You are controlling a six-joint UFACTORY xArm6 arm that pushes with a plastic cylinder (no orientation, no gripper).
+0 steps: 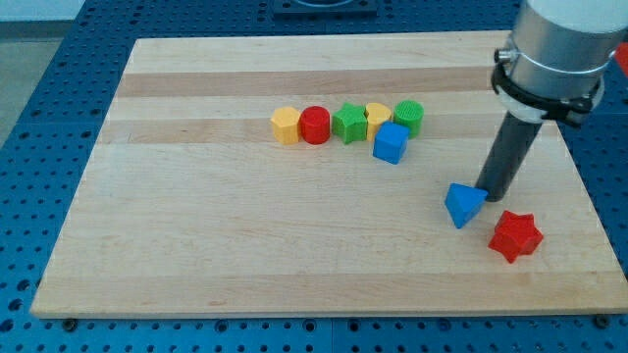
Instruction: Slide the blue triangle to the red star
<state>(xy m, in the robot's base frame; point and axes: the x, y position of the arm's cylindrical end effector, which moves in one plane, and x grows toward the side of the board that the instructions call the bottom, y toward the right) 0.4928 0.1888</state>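
The blue triangle (463, 204) lies at the board's lower right. The red star (515, 236) lies just right of it and a little lower, a small gap between them. My tip (494, 190) is on the board right against the triangle's upper right side, above and left of the red star. The dark rod rises from there to the arm's grey body at the view's top right.
A row of blocks sits in the board's upper middle: a yellow hexagon (286, 126), a red cylinder (315, 126), a green star (348, 123), a yellow block (378, 116), a green cylinder (409, 117), and a blue cube (391, 143) just below. The wooden board (196, 226) rests on a blue perforated table.
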